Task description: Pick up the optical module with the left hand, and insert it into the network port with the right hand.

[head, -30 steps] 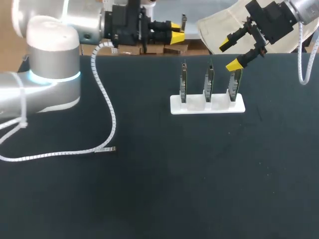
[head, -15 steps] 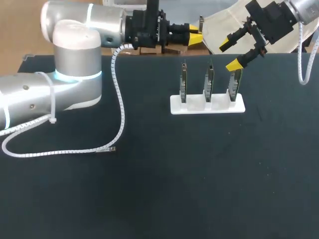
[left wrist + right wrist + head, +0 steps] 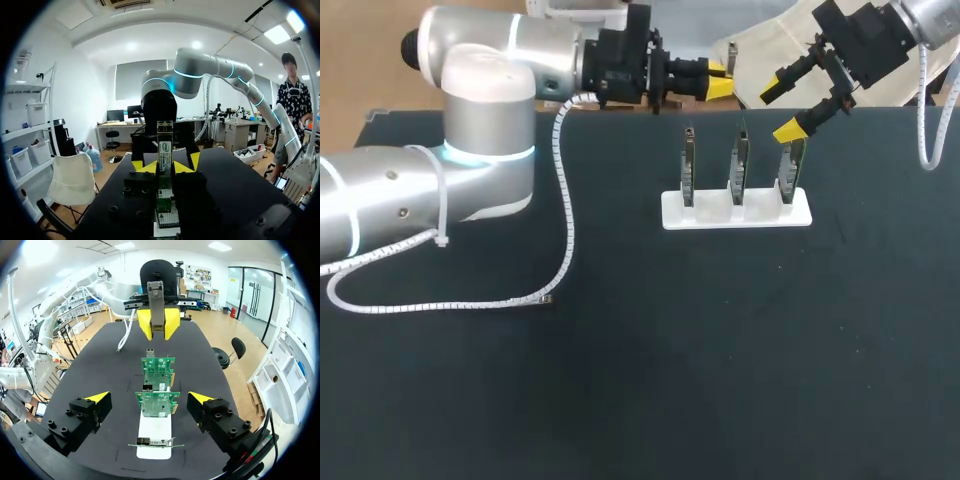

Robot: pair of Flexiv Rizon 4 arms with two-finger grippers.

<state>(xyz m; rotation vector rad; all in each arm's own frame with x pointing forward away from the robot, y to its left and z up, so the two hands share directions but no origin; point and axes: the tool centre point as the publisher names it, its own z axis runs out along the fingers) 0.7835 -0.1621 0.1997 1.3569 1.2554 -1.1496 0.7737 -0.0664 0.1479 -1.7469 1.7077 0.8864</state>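
The left arm (image 3: 480, 150) comes in over the left side of the table (image 3: 650, 400). Its white coiled cable (image 3: 563, 215) hangs down and trails across the black surface, with the cable's end lying on the table. The arm stretches along the back of the table toward the middle. The left jaws are closed on the optical module (image 3: 731, 58) — a slim metal stick held upright between the yellow tips, raised over the back part of the table and behind the stand. In the left wrist view the module (image 3: 165, 145) stands straight out between the two yellow tips, a pale label on its face.

Right of centre sits a white stand (image 3: 712, 213) that holds three green circuit boards (image 3: 739, 165) upright in a row. In the right wrist view a small metal port (image 3: 148, 388) shows on the middle board.

The right arm (image 3: 920, 20) enters from the far right corner. The right jaws are spread wide and hold nothing — they hang over the rightmost board, the lower yellow tip close to its top edge. In the right wrist view the stand (image 3: 154, 432) and its boards (image 3: 157, 404) run ahead between the two spread tips. Beyond the farthest board the left jaws face back, with the module (image 3: 155, 305) gripped between them.
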